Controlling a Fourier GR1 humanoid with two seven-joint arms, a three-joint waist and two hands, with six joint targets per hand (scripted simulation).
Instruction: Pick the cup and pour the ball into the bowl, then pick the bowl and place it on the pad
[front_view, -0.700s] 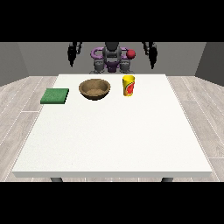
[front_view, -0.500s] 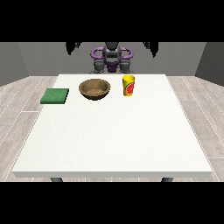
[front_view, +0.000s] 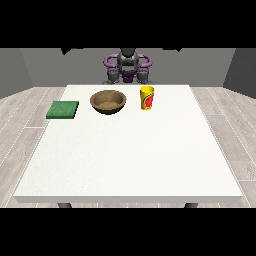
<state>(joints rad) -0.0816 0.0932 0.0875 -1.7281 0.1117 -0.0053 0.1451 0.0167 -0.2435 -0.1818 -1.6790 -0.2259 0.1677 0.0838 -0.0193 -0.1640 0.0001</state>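
You are looking across a big white table (front_view: 130, 155) at the robot (front_view: 128, 67), which is sitting small at the far edge. A yellow cup (front_view: 146, 97) is standing upright near that edge. A brown bowl (front_view: 108, 101) is sitting just beside it, toward the view's left. A flat green pad (front_view: 63, 109) is lying farther left, apart from the bowl. Only the tips of the robot's hands are showing.

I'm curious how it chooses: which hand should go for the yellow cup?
Probably its left hand, at the view's right: the cup stands to the right of the bowl, on that hand's side. Both hands are raised high.
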